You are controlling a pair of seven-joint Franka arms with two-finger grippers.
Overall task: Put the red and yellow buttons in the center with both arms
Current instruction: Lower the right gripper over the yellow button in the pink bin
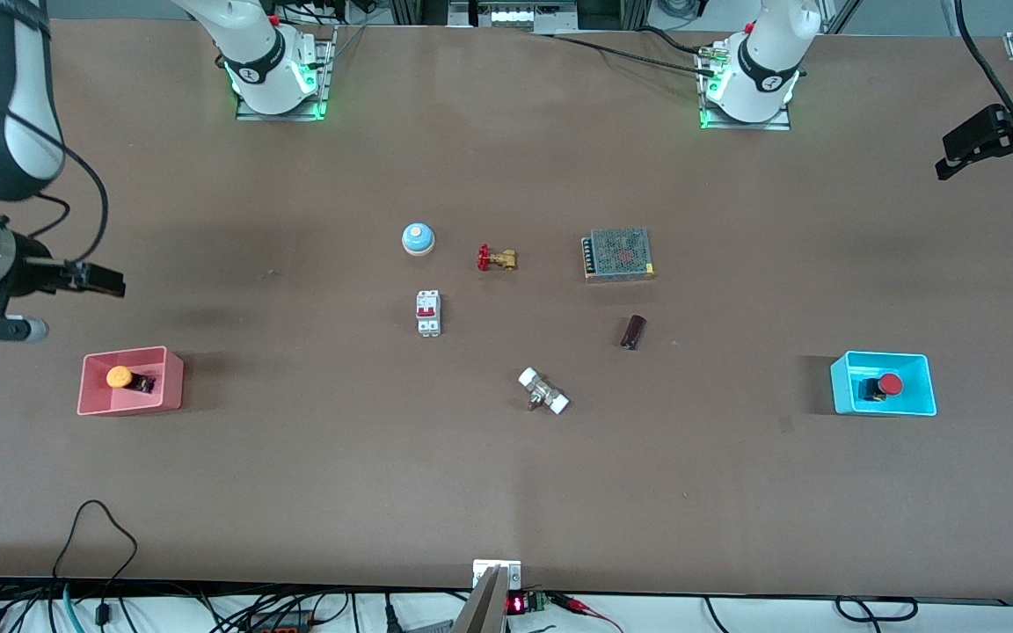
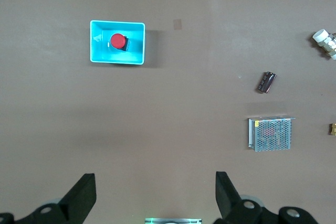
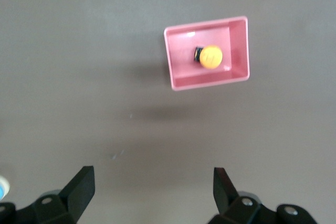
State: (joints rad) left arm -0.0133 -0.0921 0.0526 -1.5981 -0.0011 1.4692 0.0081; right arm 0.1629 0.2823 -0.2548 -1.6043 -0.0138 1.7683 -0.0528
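Note:
The yellow button (image 1: 120, 377) lies in the pink bin (image 1: 128, 403) at the right arm's end of the table. The red button (image 1: 890, 383) lies in the cyan bin (image 1: 842, 387) at the left arm's end. My right gripper (image 1: 106, 281) hangs open and empty, high over bare table beside the pink bin. My left gripper (image 1: 946, 156) hangs open and empty, high over the back part of the table, well behind the cyan bin. The right wrist view shows the open gripper (image 3: 154, 187), yellow button (image 3: 210, 56) and pink bin (image 3: 176, 61). The left wrist view shows the open gripper (image 2: 156, 192), red button (image 2: 117, 40) and cyan bin (image 2: 118, 60).
Around the table's middle (image 1: 506, 334) lie a blue-and-white bell (image 1: 418, 238), a brass valve with a red handle (image 1: 496, 258), a white circuit breaker (image 1: 428, 312), a mesh-covered power supply (image 1: 619, 254), a small dark cylinder (image 1: 633, 331) and a white fitting (image 1: 543, 391).

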